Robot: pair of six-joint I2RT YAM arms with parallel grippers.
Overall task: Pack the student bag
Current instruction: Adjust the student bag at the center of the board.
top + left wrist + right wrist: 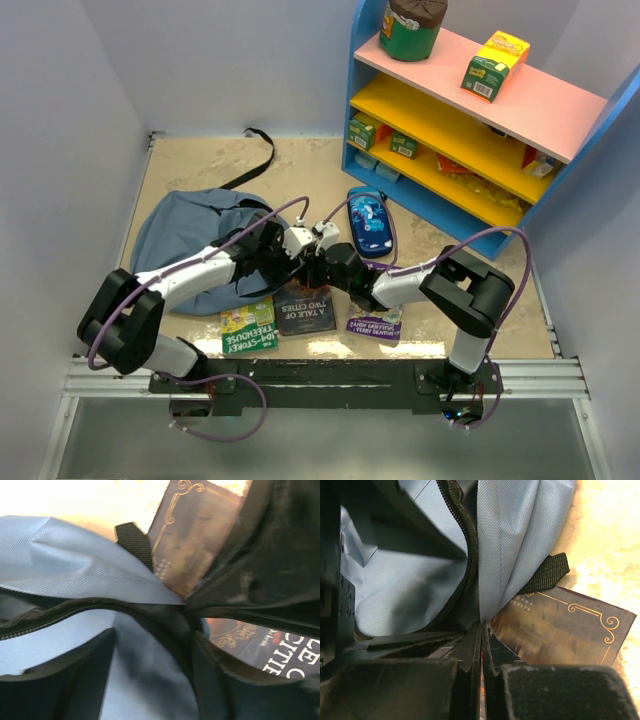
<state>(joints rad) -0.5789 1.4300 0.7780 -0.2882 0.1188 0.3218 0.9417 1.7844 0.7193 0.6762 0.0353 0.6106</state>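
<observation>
The bag (190,235) lies on the left of the table with its mouth turned right, towards the middle. Its lip rests on the far corner of the dark book (305,310). By my reading, you are opening that mouth so the books can go in.

Your right gripper (481,635) is closed tight on the bag's edge, just where the zip (465,555) runs out. Your left gripper (150,650) hangs over the opening with its jaws apart, blue fabric and zip between them, nothing gripped yet.

- Set the left fingers on the opposite lip, close beside the zip, where the cloth is doubled and will not slip.
- Stay off the black tab (547,572) and the dark book below it; a pinch that catches the cover would drag the book along.
- Once the left jaws have the cloth, draw them up and left, away from the right gripper, so the mouth gapes rather than folds.
- Do not let the right grip slacken, or the lip will probably drop back over the book.

The green book (248,328) lies at the near left.
</observation>
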